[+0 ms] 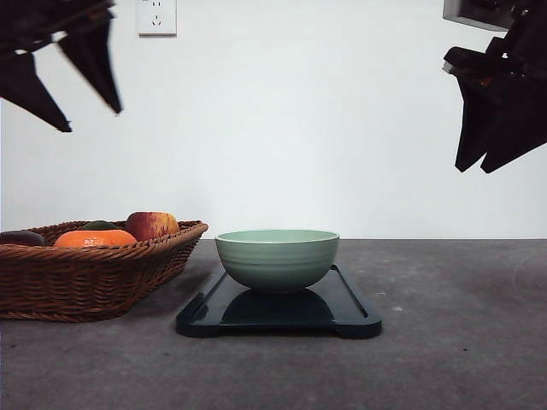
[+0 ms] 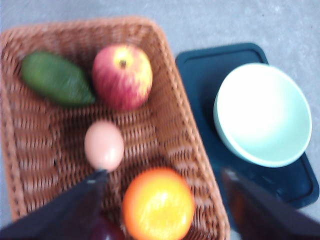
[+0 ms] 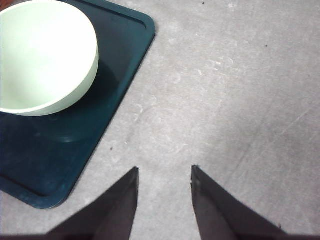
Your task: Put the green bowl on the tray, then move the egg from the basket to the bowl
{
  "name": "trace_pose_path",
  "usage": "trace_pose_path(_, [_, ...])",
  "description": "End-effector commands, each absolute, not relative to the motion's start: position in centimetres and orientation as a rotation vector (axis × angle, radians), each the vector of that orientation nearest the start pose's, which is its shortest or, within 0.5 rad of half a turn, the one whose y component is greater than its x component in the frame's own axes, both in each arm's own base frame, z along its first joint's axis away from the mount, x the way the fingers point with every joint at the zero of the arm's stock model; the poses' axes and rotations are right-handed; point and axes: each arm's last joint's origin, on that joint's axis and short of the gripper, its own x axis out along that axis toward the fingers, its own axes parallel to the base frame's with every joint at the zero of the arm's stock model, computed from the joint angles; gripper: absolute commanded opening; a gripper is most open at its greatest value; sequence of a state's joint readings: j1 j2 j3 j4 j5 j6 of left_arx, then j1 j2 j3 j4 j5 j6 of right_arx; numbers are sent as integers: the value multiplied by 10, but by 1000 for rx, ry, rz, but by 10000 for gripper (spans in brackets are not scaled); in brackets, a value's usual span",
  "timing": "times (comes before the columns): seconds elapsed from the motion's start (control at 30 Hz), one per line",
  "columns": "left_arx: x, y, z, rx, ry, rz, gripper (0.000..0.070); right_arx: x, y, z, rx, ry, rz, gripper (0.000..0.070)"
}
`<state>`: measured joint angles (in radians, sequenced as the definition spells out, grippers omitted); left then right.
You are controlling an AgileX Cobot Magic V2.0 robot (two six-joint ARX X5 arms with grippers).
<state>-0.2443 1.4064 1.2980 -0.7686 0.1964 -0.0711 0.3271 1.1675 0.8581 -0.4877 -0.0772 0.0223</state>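
Note:
The pale green bowl (image 1: pixel 277 256) stands upright and empty on the dark tray (image 1: pixel 355 318) at the table's centre; it also shows from above in the left wrist view (image 2: pixel 262 114) and the right wrist view (image 3: pixel 42 55). To the left of the tray sits the wicker basket (image 1: pixel 94 278). In the basket (image 2: pixel 170 125) lies the tan egg (image 2: pixel 104 146) between other fruit. My left gripper (image 1: pixel 90 120) hangs open high over the basket, its fingertips well above the egg. High at the right, my right gripper (image 1: pixel 474 170) is open and holds nothing, over bare table (image 3: pixel 164 169) beside the tray (image 3: pixel 125 65).
Around the egg, the basket holds a red-yellow apple (image 2: pixel 122 76), an orange (image 2: pixel 158 204), a dark green fruit (image 2: pixel 56 79) and a dark purple item (image 2: pixel 106 231). Grey tabletop (image 1: pixel 461 325) lies open right of the tray. A white wall stands behind.

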Motion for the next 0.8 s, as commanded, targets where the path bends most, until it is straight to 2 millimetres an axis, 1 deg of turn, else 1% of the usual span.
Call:
trace_pose_path(0.0, [290, -81, 327, -36, 921, -374, 549, 224, 79, 260, -88, 795, 381, 197])
trace_pose_path(0.1, [305, -86, 326, -21, 964, -317, 534, 224, 79, 260, -87, 795, 382, 197])
trace_pose_path(0.17, [313, -89, 323, -5, 987, -287, 504, 224, 79, 260, -88, 795, 382, 197])
trace_pose_path(0.43, [335, -92, 292, 26, 1081, -230, 505, 224, 80, 260, -88, 795, 382, 197])
trace_pose_path(0.77, [357, -95, 259, 67, 1135, -169, 505, 224, 80, 260, -87, 795, 382, 197])
